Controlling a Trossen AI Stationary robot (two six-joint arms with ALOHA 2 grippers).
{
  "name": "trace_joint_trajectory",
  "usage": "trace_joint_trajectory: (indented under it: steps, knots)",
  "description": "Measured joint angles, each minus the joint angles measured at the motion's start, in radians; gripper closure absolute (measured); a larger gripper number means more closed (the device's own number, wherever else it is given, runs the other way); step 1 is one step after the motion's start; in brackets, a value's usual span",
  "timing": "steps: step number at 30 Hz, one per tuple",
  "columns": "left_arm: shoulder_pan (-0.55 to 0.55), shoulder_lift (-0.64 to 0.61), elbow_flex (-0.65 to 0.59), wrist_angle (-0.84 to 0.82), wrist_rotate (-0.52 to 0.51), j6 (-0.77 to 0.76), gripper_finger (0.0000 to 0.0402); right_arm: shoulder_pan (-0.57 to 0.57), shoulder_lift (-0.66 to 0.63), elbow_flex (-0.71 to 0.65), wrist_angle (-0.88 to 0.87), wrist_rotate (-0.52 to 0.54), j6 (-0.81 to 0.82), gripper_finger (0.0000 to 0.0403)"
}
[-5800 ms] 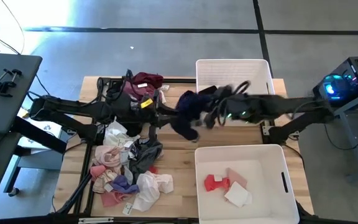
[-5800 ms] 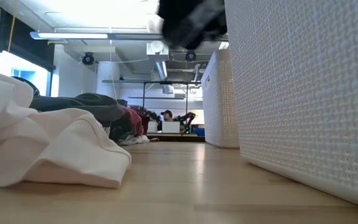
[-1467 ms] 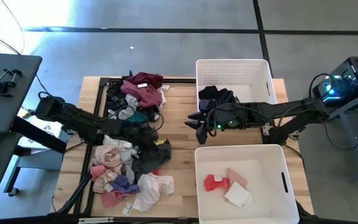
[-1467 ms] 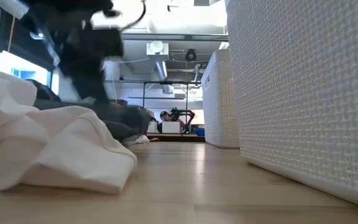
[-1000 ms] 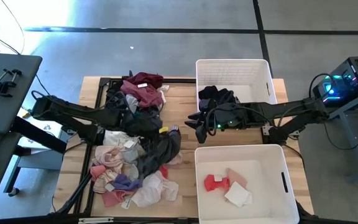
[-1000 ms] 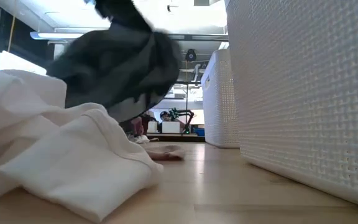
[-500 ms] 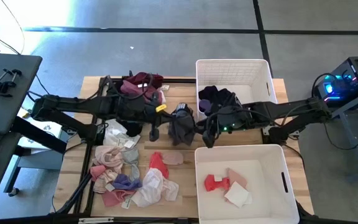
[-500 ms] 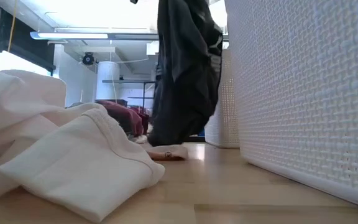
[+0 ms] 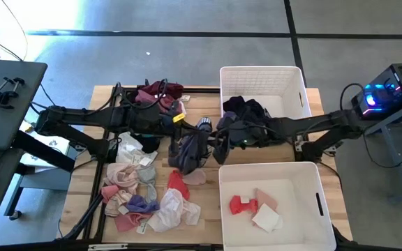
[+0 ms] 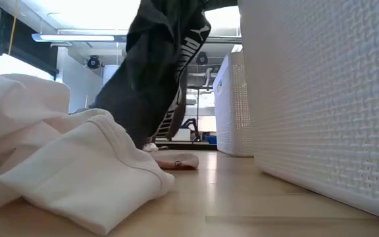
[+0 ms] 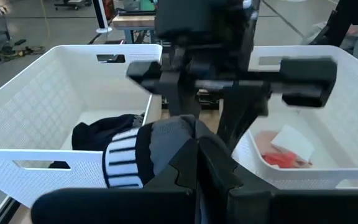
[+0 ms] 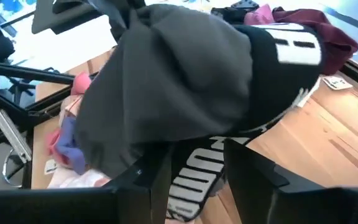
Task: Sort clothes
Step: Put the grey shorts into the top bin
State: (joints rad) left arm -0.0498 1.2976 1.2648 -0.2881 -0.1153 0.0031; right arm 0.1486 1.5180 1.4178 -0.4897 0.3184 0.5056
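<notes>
The wooden table [image 9: 201,111] carries two white bins: the far bin [image 9: 260,80] holds dark clothes [image 9: 243,108], the near bin [image 9: 271,202] red and white pieces. A mixed clothes pile [image 9: 142,192] lies at left. At centre, the left gripper [image 9: 187,136] is clamped on a dark grey garment [image 9: 189,152] hanging above the table. The right gripper [image 9: 222,144] sits just beside it, fingers partly apart; I cannot tell whether it grips.

From my station, the grey garment [image 10: 156,79] ran off the low view's top edge, so I could not see there what held it. In the right wrist view it [image 12: 173,93] covered most of the table and the pile behind. In the high view its folds [image 9: 190,150] hid the left gripper's [image 9: 202,126] fingertips.
</notes>
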Motion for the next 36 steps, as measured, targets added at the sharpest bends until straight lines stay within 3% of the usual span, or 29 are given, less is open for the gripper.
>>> trace_joint_trajectory:
  steps: [11, 14, 16, 20, 22, 28, 36]
  knots:
    - [-0.007, 0.0, 0.0, 0.003, 0.027, -0.001, 0.0401, -0.06, 0.115, 0.0, 0.236, -0.162, 0.046, 0.0226]
    - [-0.013, 0.0, 0.0, 0.003, 0.027, 0.0, 0.0401, -0.059, 0.134, 0.0, 0.304, -0.188, 0.028, 0.0238]
    - [-0.02, 0.0, 0.0, 0.004, 0.027, -0.001, 0.0401, -0.052, 0.137, 0.0, 0.333, -0.18, 0.027, 0.0267]
    - [-0.032, -0.002, 0.0, -0.005, 0.027, 0.001, 0.0401, -0.029, 0.136, 0.0, 0.352, -0.098, 0.055, 0.0365]
    - [-0.035, -0.012, 0.0, -0.017, 0.023, 0.001, 0.0401, -0.012, 0.132, 0.0, 0.383, -0.056, 0.067, 0.0391]
    - [-0.036, -0.054, 0.0, -0.051, -0.07, 0.043, 0.0395, 0.045, 0.089, 0.038, 0.377, 0.095, 0.049, 0.0399]
    - [-0.014, -0.084, 0.0, -0.049, -0.1, 0.113, 0.0329, 0.102, -0.013, 0.175, 0.229, 0.378, -0.103, 0.0402]
